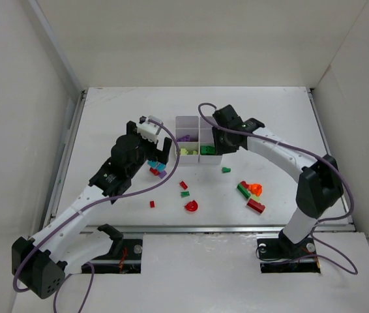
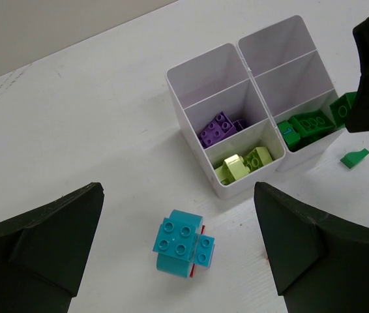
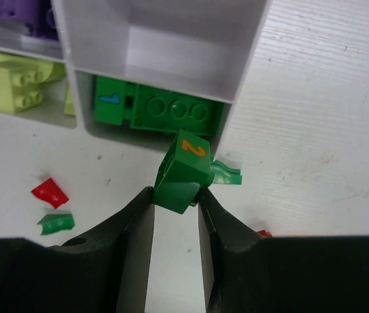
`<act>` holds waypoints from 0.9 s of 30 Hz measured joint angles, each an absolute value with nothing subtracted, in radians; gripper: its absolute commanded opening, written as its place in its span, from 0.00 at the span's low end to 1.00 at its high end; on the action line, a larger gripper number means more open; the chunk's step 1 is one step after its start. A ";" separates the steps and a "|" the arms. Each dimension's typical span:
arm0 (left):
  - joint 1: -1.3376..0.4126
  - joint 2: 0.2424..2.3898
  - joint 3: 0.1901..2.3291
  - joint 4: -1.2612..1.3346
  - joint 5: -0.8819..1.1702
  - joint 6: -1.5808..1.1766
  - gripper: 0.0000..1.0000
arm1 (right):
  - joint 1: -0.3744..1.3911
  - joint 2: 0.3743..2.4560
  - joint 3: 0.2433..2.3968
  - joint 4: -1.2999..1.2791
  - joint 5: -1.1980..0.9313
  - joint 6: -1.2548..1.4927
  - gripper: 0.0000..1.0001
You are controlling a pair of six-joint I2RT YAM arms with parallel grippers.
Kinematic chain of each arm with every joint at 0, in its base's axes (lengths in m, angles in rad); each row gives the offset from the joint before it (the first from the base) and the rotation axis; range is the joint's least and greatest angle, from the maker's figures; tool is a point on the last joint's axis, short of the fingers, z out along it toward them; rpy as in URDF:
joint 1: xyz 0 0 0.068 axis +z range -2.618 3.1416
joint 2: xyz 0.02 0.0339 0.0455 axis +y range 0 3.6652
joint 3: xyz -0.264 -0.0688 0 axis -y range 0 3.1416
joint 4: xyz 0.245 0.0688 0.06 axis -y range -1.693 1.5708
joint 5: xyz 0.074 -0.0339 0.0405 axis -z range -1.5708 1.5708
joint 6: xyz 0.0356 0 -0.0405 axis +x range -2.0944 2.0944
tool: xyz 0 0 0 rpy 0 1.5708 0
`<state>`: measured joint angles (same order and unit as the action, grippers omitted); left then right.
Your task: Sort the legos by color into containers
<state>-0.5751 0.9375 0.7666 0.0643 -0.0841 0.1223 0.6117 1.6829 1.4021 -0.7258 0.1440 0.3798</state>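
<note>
The white tray (image 1: pixel 191 120) stands mid-table; its compartments hold purple bricks (image 2: pixel 218 128), yellow-green bricks (image 2: pixel 243 163) and green bricks (image 3: pixel 171 111). My right gripper (image 3: pixel 175 195) is shut on a green brick marked with an orange 2 (image 3: pixel 184 171), held just in front of the green compartment's near wall. From above, the right gripper (image 1: pixel 222 140) sits at the tray's right side. My left gripper (image 2: pixel 178 189) is open, hovering over two joined cyan bricks (image 2: pixel 183 242) on the table left of the tray, with nothing between its fingers (image 2: pixel 54 241).
Loose legos lie in front of the tray: a small green piece (image 1: pixel 225 170), red (image 1: pixel 183 184) and green (image 1: pixel 185 193) bits, a red arch (image 1: pixel 191 206), a red cube (image 1: pixel 152 203), and a green, orange and red cluster (image 1: pixel 253 192). White walls enclose the table.
</note>
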 measured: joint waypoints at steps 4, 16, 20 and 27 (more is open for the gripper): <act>-0.575 0.937 0.767 0.064 -0.084 0.122 1.00 | 0.578 1.722 1.406 -0.725 0.150 0.369 0.01; -0.575 0.937 0.767 0.064 -0.084 0.122 1.00 | 0.570 1.783 1.436 -0.694 0.142 0.362 0.33; -0.575 0.937 0.767 0.064 -0.084 0.122 1.00 | 0.570 1.794 1.438 -0.695 0.142 0.363 0.54; -0.575 0.937 0.767 0.064 -0.085 0.122 1.00 | 0.571 1.794 1.460 -0.697 0.135 0.358 0.76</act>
